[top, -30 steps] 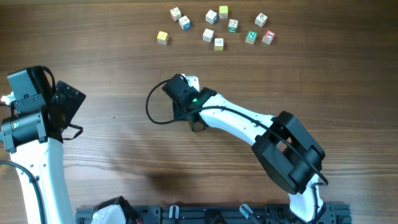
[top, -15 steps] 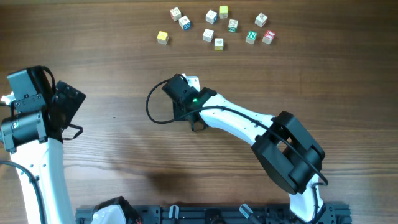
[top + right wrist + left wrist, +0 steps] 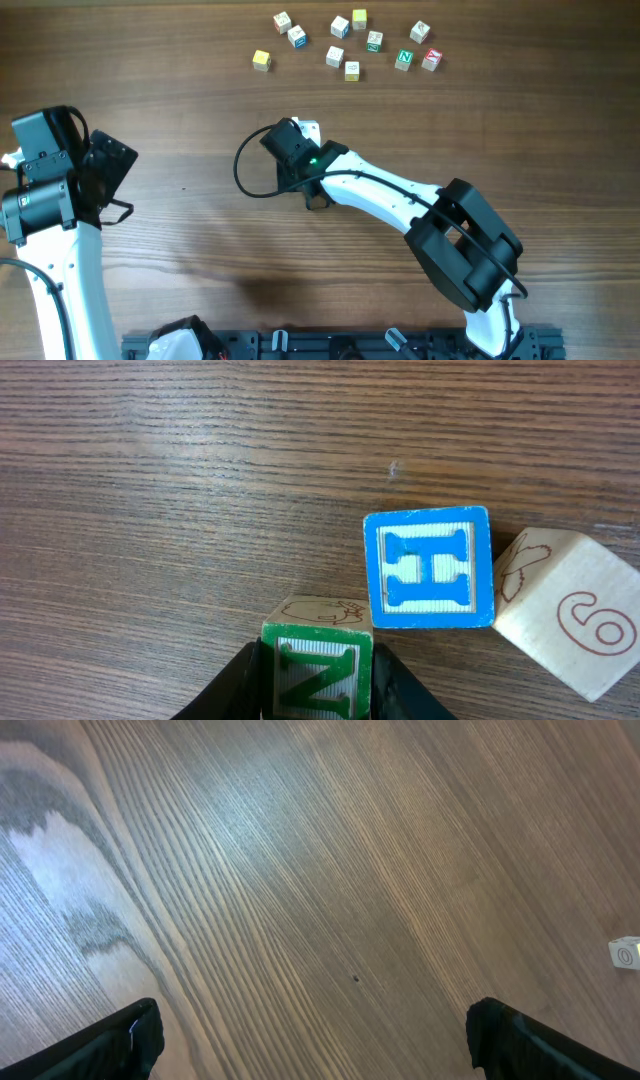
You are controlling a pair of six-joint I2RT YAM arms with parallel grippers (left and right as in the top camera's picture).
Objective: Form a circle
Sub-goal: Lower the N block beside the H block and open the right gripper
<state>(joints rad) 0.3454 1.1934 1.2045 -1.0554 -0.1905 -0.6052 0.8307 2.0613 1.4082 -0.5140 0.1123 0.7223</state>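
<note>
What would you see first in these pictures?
The right hand pinches a green N cube in the middle of the scene, with a blue H cube and a cream 6 cube close beside it. Loose cubes lie scattered at the top of the overhead view.

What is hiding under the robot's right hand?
Three letter cubes: a green N cube pinched by the right gripper, with a blue H cube and a cream 6 cube close by. From above, the gripper covers nearly all of them.

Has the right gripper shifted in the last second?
No. Overhead, the right gripper, gripping the green cube, sits exactly as before relative to the lone yellow cube.
</note>
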